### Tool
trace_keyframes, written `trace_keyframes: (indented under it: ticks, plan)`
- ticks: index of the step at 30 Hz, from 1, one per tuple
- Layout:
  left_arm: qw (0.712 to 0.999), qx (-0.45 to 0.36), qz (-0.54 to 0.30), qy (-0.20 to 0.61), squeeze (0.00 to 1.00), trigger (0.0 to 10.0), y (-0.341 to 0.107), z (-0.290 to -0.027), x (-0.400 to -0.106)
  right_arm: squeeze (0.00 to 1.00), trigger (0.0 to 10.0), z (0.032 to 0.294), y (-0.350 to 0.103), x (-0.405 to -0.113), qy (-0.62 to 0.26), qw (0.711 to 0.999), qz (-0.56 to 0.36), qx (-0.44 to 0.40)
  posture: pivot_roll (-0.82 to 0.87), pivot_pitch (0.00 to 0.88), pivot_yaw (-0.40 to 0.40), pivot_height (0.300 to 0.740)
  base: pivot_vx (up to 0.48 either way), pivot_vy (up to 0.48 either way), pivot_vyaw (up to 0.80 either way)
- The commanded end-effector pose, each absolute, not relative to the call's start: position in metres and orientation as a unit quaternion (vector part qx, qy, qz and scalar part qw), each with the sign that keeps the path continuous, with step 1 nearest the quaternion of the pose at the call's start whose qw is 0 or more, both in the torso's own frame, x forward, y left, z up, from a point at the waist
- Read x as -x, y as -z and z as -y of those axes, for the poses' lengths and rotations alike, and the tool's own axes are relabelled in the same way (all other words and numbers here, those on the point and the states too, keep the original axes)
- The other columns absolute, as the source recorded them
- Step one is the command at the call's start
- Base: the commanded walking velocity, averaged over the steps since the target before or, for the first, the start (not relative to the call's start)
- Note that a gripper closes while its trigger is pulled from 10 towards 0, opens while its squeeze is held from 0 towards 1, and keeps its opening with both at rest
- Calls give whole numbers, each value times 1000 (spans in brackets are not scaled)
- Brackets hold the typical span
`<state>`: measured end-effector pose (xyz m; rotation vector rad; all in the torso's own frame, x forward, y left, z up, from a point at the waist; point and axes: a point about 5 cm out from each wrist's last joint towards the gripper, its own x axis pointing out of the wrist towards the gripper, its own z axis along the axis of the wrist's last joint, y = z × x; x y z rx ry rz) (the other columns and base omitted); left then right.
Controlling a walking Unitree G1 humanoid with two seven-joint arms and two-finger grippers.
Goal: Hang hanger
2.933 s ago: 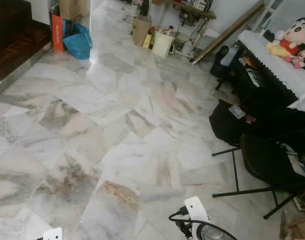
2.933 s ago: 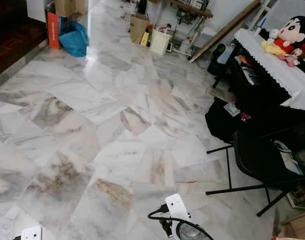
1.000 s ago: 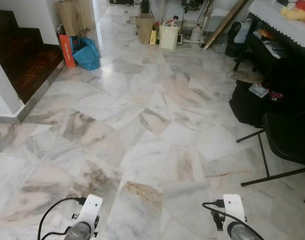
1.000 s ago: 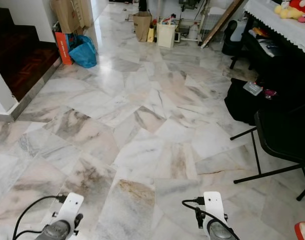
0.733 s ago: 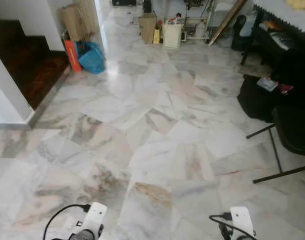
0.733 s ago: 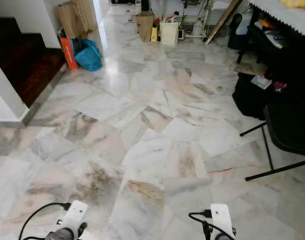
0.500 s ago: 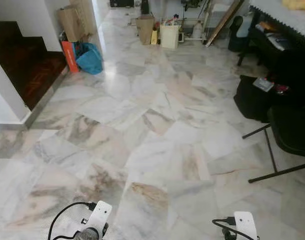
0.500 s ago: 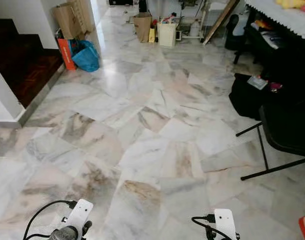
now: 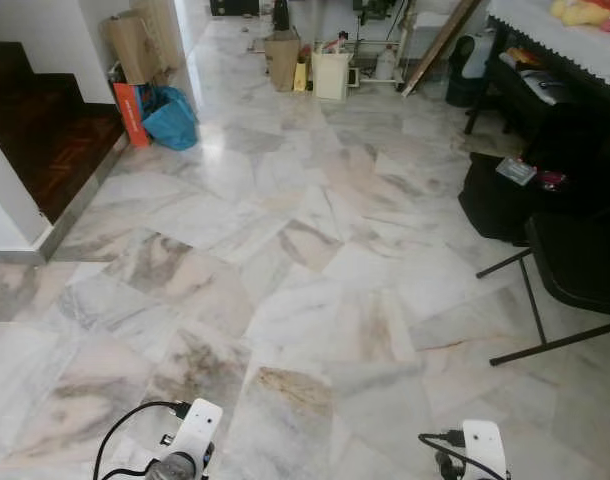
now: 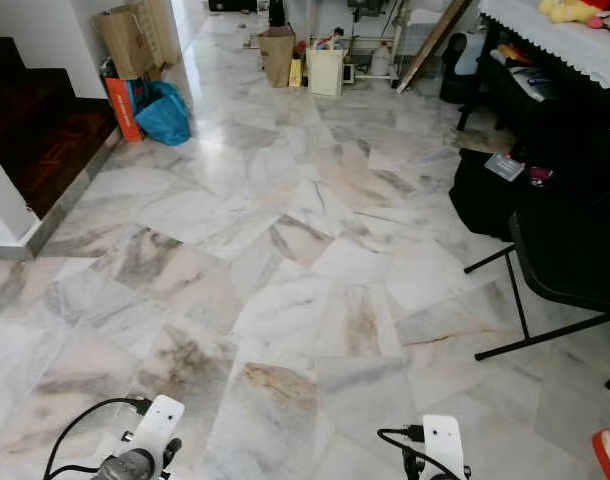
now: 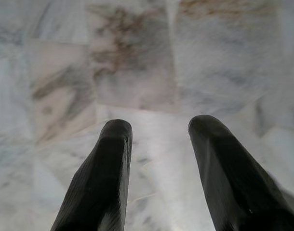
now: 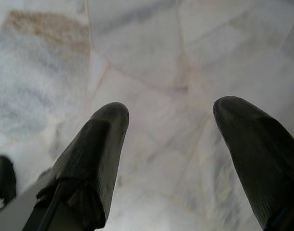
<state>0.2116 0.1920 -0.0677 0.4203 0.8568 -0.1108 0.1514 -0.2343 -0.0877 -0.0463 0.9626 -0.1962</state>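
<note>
L gripper: arm hangs low, fingers pointing down at marble floor; fingers spread apart, nothing btwn them.
R gripper: same pose, low at robot's R side, fingers parted wide, nothing held.
Wrists: white wrist units w/ black cables at lower edge of head views, L, R.
Hanger: can't tell where it is.
Surroundings: blue bag beside orange bag near dark stairs, far L; black folding chair at R; table w/ white lace cloth far R; cardboard box at back.
</note>
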Motion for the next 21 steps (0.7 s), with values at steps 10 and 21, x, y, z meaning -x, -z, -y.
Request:
trace_keyframes:
  ticks: [10,21]
  plan:
    - [870,-222,-422,124,0,10000,70,-172,-213,0,10000,249,91,-128,161,875,-456,-17,-182,0,135,740,0,0,0]
    - [888,-172,-423,53,0,10000,70,-175,-212,0,10000,223,90,-152,80,888,-454,15,-59,0,-5,740,0,0,0]
